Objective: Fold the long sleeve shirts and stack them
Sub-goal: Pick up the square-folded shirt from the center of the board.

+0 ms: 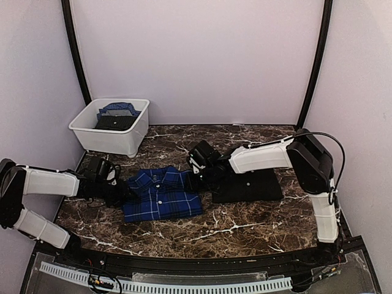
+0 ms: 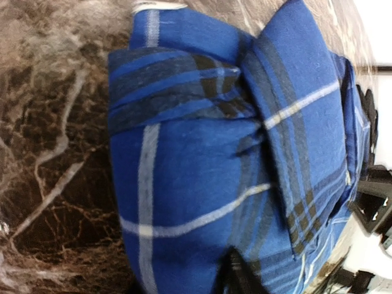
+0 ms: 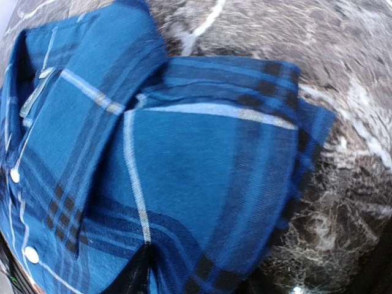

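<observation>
Stacking seems the step in hand: the folded plaid [image 1: 160,195] lies on the bench [image 1: 245,226] between the left pincer [image 1: 119,187] and the right pincer [image 1: 197,177], both arms stretched low and inward. Whether either grips cloth, I cannot tell. Next, lift it evenly onto the black shirt [image 1: 248,185] beside the right pincer.

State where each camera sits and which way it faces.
Top external: high behind the bases, looking down at the marble table; left arm and right arm show.
Left wrist: on the left arm, close over the plaid shirt; one dark fingertip shows.
Right wrist: on the right arm, close over the same shirt; two dark fingertips show.
All share the shirt.
</observation>
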Available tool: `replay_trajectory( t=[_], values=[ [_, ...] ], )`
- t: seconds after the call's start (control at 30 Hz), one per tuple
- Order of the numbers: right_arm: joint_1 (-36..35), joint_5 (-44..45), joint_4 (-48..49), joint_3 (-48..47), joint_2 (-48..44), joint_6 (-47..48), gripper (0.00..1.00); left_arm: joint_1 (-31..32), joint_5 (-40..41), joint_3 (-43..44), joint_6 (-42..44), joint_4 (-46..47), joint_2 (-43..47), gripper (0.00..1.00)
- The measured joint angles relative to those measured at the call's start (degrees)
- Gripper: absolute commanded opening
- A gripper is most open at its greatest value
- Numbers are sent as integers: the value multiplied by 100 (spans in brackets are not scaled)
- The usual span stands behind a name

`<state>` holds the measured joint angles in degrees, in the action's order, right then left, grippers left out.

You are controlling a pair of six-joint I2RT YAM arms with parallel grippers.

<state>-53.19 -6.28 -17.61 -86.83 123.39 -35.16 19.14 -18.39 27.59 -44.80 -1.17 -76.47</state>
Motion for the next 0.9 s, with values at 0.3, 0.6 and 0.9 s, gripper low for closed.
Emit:
replay_trajectory(
  t=[0.3,0.6,0.9],
  values=[
    [-13,24,-481,-713,146,13,0,20,-199,459,50,-544,81,0],
    [-11,317,-1075,-1357,133,232,0,162,-302,1266,192,-1054,216,0],
    [205,678,-1508,-1233,-369,535,0,678,-289,2175,214,-1224,87,0]
  ],
)
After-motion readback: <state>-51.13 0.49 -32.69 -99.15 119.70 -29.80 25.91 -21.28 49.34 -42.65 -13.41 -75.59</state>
